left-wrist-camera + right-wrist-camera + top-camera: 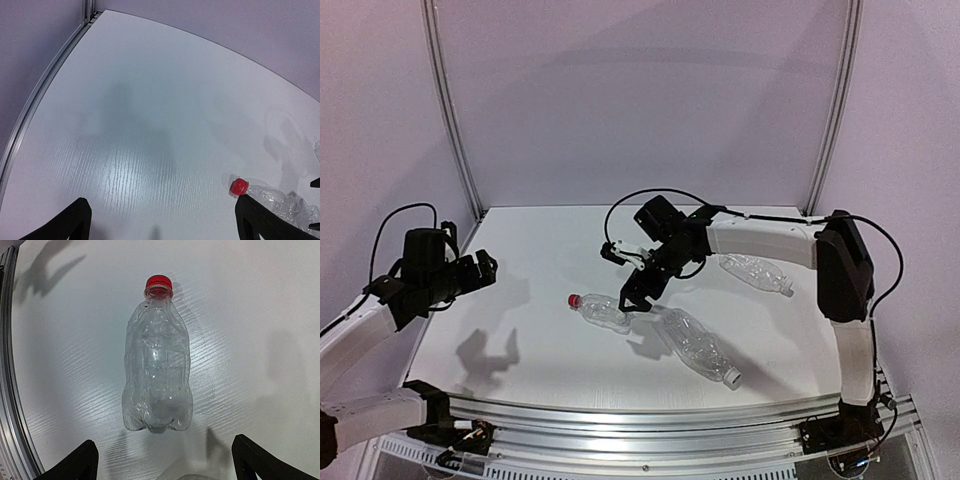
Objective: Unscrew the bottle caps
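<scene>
Clearly, red cap (158,282) lies beyond right gripper's (164,460) spread jaws.

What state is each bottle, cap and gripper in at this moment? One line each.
red cap: on its bottle
red-capped bottle: lying down, not gripped
white cap: on its bottle
near bottle: lying down
far bottle: lying down, cap unclear
left gripper: open, empty
right gripper: open, above the red-capped bottle
</scene>
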Robot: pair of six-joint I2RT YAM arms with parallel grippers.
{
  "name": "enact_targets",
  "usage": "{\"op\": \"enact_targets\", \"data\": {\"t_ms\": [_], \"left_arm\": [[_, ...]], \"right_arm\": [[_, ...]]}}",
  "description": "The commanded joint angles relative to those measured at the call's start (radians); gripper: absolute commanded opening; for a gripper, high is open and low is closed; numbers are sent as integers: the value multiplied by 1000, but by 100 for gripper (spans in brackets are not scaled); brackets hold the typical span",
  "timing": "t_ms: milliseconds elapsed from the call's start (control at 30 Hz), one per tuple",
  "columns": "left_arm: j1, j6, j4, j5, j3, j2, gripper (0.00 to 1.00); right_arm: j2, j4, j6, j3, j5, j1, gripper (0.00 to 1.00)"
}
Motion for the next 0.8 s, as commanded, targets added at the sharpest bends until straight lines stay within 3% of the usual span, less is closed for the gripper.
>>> {"op": "enact_targets", "data": {"t_ms": [0,333,767], "left_arm": [[-5,13,18,24,-13,-7,99],[-6,17,43,38,-16,21,99],[-6,25,45,54,-16,14,99]], "right_arm": [[75,-102,-47,111,-13,14,95],[204,-133,-76,250,-13,37,95],[269,-125,-92,282,-23,59,92]]}}
